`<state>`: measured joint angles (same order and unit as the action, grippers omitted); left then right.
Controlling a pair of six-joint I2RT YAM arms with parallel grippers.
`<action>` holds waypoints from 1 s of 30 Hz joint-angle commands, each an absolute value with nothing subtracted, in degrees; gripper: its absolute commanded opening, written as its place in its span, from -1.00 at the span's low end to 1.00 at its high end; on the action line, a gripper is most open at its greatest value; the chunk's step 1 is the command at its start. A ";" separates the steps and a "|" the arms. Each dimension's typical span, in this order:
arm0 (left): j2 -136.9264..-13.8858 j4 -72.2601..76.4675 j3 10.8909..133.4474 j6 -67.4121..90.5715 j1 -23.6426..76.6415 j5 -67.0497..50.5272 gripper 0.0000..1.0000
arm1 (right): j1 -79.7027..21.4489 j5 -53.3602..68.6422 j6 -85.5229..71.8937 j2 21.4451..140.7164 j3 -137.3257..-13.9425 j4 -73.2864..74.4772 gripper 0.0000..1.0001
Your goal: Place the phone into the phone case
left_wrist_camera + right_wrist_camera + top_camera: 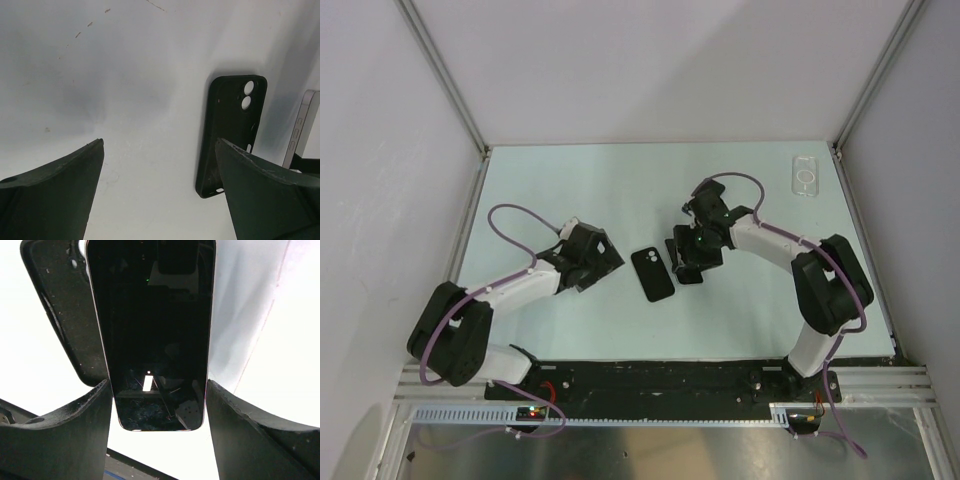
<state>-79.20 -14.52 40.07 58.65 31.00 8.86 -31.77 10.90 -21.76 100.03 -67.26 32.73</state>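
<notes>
The clear phone case (806, 175) with a white ring mark lies flat at the table's back right, far from both grippers. My right gripper (686, 264) is shut on the black phone (155, 315) across its sides, holding it tilted just right of a black shell (653, 274) with two camera cutouts. In the right wrist view the gripper (157, 385) has a finger on each long edge. The left wrist view shows the phone's silver edge (302, 125) beside the black shell (230, 130). My left gripper (605, 256) is open and empty left of the shell, also in its own view (160, 142).
White walls and metal frame posts (445, 75) enclose the pale table (570, 190). The arms' black base rail (660, 380) runs along the near edge.
</notes>
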 commanded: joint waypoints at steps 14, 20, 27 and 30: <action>-80.17 -13.03 39.83 59.68 31.55 10.46 0.92 | -43.66 4.70 -24.37 101.70 -75.31 34.96 -0.52; -80.09 -13.01 39.86 59.67 31.52 10.45 0.91 | -45.57 4.12 -24.80 105.18 -77.93 36.44 -0.52; -80.28 -13.09 40.11 59.36 31.55 10.13 0.91 | -45.46 4.94 -25.78 108.18 -79.12 36.44 -0.52; -80.56 -13.03 40.41 59.33 31.55 9.93 0.91 | -45.27 5.46 -25.91 109.03 -79.72 36.60 -0.49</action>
<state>-80.38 -14.24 40.07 58.70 31.11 8.86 -45.54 5.17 -24.71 108.64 -76.03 36.38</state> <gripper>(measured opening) 0.960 0.708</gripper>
